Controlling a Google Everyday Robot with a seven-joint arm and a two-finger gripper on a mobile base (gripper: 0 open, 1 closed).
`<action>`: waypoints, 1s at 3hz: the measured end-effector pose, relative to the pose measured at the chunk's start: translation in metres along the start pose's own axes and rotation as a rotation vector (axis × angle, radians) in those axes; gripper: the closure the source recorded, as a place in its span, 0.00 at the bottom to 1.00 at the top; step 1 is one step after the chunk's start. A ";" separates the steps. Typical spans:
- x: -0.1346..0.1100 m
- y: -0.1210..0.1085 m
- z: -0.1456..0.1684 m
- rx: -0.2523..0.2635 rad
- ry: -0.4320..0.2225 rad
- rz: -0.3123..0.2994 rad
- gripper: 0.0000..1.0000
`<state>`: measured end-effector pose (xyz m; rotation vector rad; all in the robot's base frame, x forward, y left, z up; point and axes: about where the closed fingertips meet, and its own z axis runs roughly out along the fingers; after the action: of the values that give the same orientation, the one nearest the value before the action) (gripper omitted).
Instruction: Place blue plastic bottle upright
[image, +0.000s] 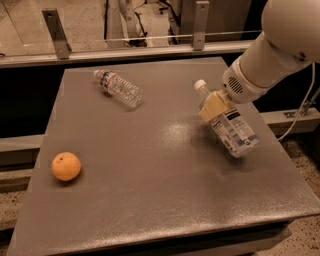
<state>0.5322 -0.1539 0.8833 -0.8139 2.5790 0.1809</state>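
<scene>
fingers (214, 106) tight on tilted blue plastic bottle (234, 131) over table (150, 190)

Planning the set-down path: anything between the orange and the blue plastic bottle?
No, bare tabletop in the camera view. The pincer grips the blue plastic bottle, tilted, at the right side; the orange sits front-left.

Hand (216, 107) clamps blue plastic bottle (234, 132), tilted, over table (150, 195) right side

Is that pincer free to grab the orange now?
Probably not: the pincer, at the right of the table, grips the tilted blue plastic bottle. The path to the orange looks open.
</scene>
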 end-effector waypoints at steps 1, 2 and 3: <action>-0.014 0.007 -0.009 -0.128 -0.186 -0.034 1.00; -0.029 0.017 -0.019 -0.283 -0.372 -0.063 1.00; -0.034 0.030 -0.046 -0.457 -0.589 -0.099 1.00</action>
<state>0.5238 -0.1229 0.9392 -0.8756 1.9554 0.8632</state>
